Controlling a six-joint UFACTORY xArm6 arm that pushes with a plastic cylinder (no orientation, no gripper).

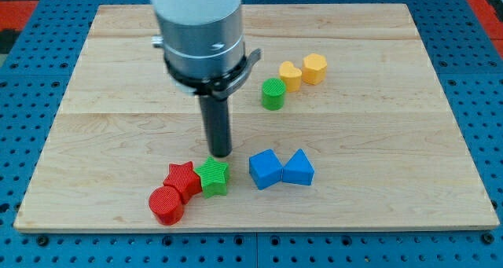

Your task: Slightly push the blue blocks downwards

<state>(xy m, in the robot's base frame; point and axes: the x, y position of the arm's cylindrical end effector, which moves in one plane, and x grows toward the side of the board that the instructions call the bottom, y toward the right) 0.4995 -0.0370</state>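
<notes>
Single camera view of the wooden table [377, 103] with my arm's rod descending from the upper centre of the frame. The tool is a plain rod with no jaws, so it neither opens nor closes and holds nothing; my tip [219, 155] rests on the table just above the green star block [213, 177], near but seemingly apart from it. The two blue blocks, the task's objects, lie touching side by side in the lower centre-right: a blue cube-like block [265, 169] and, at its right, a blue triangular block [298, 168]. My tip stands to their upper left, so I judge it must first travel right, to a spot above the pair, before any downward push. Left of the green star block sit a red star block [181, 179] and a red cylinder [167, 205], forming a touching cluster. In the upper right, a green cylinder [273, 93], a yellow heart block [290, 75] and a yellow hexagonal block [314, 67] form a diagonal row, well apart from the blue pair. Bare wood lies above the blue blocks for approach; below them a modest strip remains before the table's bottom edge, which suits only a slight push.
</notes>
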